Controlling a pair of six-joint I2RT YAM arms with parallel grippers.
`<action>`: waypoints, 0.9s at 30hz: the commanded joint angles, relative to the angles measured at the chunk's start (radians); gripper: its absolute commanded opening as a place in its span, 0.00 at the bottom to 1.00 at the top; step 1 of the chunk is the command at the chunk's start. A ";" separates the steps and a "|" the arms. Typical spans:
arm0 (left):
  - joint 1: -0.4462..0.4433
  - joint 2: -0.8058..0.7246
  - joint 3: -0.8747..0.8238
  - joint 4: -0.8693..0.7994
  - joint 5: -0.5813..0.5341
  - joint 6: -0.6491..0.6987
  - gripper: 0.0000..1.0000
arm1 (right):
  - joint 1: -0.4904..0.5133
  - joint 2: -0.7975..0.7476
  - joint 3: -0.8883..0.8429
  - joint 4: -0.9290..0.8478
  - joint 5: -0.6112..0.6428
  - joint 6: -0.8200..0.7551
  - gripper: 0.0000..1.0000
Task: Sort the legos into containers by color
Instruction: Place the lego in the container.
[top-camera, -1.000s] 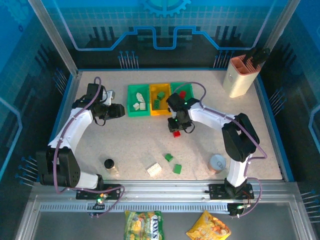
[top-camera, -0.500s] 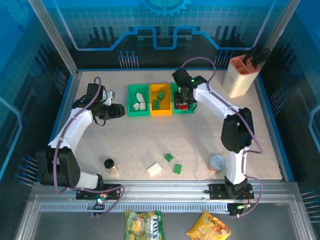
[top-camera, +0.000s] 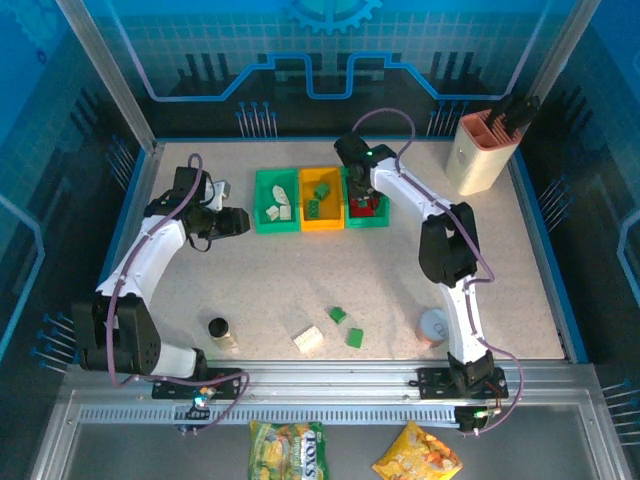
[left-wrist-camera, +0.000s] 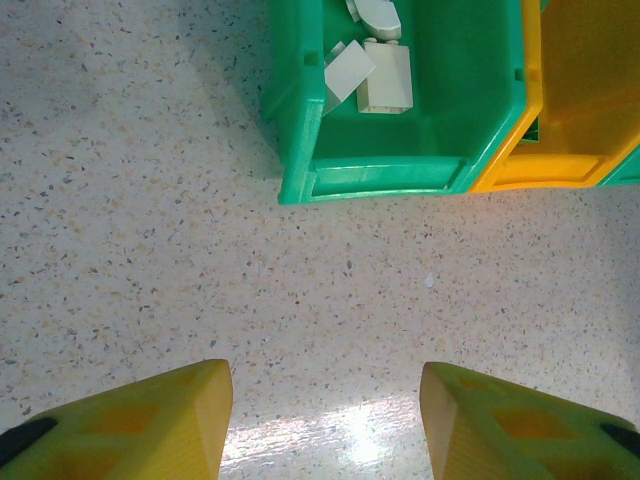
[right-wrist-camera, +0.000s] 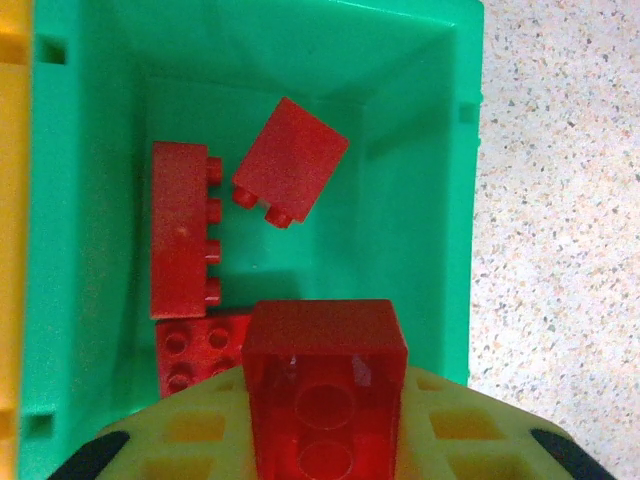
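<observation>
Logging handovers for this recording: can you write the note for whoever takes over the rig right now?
Right gripper: jaws shut on a red brick, held over the right green bin, which has three red bricks in it.
Left gripper: jaws open, empty, above bare table in front of the left green bin.
Done: cream bricks in the left green bin; green bricks in the orange-yellow bin.
Left: drop the held red brick, then sort two loose green bricks and one loose cream brick lying near the arm bases.
</observation>
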 joint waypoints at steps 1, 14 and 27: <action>0.012 0.002 0.003 -0.014 -0.010 0.025 0.54 | -0.006 0.049 0.053 0.018 0.068 -0.041 0.29; 0.011 -0.003 0.003 -0.014 -0.013 0.026 0.53 | -0.006 0.111 0.083 0.027 0.135 -0.048 0.44; 0.012 -0.005 0.004 -0.013 -0.011 0.024 0.53 | 0.023 0.007 0.037 0.022 0.130 -0.032 0.43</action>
